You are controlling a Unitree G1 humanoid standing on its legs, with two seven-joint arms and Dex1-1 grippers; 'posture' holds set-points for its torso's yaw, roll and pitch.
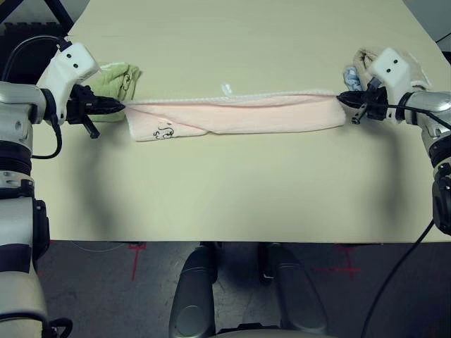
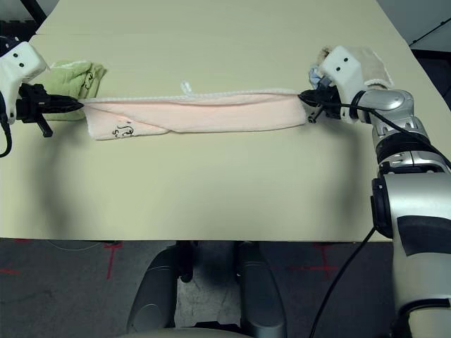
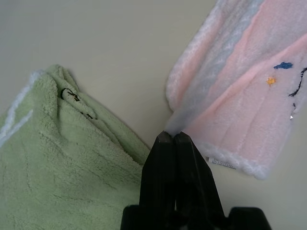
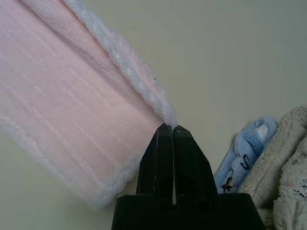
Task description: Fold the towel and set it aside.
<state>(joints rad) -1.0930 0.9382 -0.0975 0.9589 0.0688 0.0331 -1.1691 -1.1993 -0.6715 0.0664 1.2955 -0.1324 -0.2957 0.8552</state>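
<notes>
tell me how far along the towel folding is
Done: the pink towel is already folded lengthwise into a long narrow strip on the table. In hand: the left gripper and right gripper each pinch one end, shut. Left: fold it shorter and set it aside, near the green towel perhaps.

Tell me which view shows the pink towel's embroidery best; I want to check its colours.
The left wrist view: the embroidery is close, with blue, orange and dark stitches. Both eye views show it as a small dark motif on the towel. The right wrist view shows plain pink pile.

green towel, beige towel, blue towel, table
</notes>
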